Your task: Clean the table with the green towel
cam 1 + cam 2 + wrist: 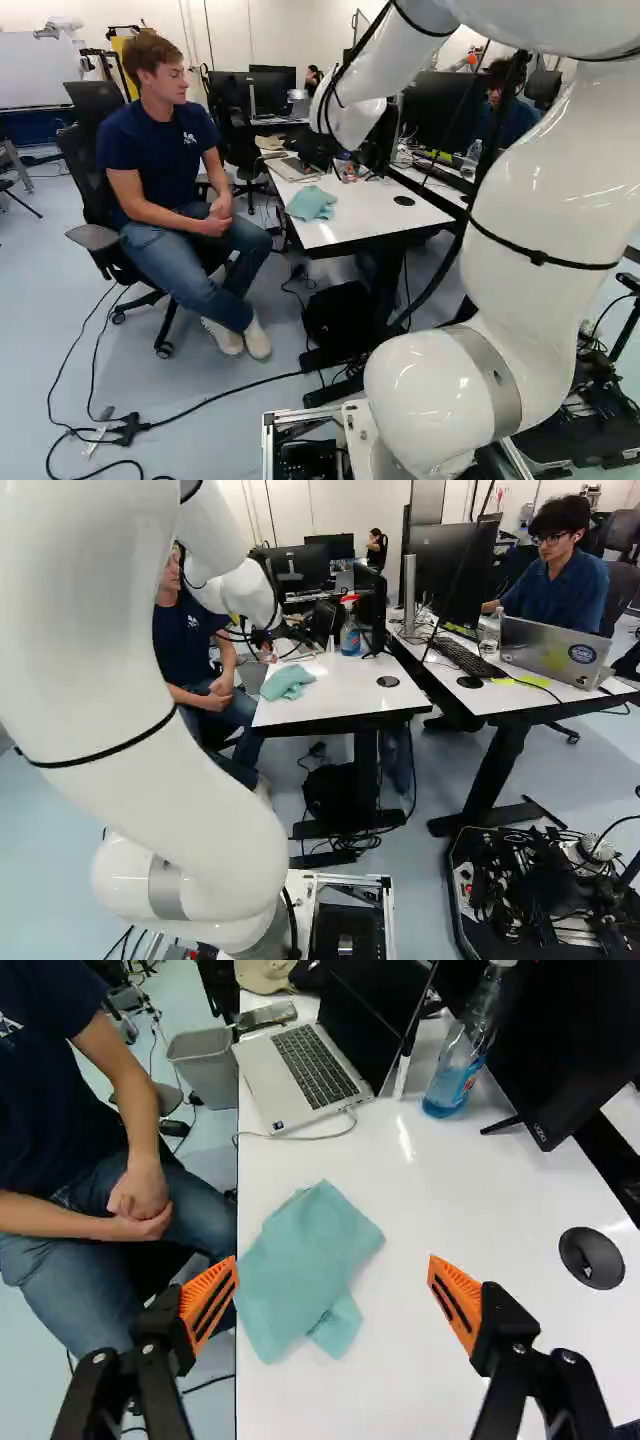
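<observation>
1. Nearest, two orange-padded fingers (211, 1300), set wide apart above the desk (450, 1190), of which they face one white top.
2. One green towel (305, 1260), rumpled, lying on the desk along its side edge, ahead of the fingers and nearer to one of them.
3. One round black disc (591, 1257) in the desktop, well apart from the towel.
4. One open laptop (310, 1065), beyond the towel.
5. One upright spray bottle (447, 1090), blue liquid inside, between the laptop and one black monitor (570, 1040).
6. One grey bin (208, 1065), beside the desk.
</observation>
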Robot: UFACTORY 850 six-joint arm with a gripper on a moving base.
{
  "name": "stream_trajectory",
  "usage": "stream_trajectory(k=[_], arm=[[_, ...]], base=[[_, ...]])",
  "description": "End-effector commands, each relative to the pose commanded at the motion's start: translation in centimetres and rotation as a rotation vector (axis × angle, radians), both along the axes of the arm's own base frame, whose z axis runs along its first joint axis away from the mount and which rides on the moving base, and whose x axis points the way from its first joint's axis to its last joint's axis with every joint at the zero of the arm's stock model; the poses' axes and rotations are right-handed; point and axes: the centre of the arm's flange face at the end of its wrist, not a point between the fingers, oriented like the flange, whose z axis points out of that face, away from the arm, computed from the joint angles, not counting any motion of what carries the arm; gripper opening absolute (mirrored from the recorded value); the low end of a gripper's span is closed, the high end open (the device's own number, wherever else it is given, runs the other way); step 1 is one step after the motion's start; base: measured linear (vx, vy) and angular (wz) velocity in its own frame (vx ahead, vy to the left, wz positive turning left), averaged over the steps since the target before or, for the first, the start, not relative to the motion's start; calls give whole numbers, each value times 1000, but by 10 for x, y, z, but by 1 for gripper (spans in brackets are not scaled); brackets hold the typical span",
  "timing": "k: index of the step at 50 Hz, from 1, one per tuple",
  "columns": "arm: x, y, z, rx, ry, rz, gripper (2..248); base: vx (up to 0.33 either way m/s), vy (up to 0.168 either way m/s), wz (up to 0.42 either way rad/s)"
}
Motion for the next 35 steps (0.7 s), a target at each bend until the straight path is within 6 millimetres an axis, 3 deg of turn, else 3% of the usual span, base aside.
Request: stream_trajectory(k=[35], arm=[[-94,-21,-73,-26,-181,-23,247]], base=[[0,0,0]])
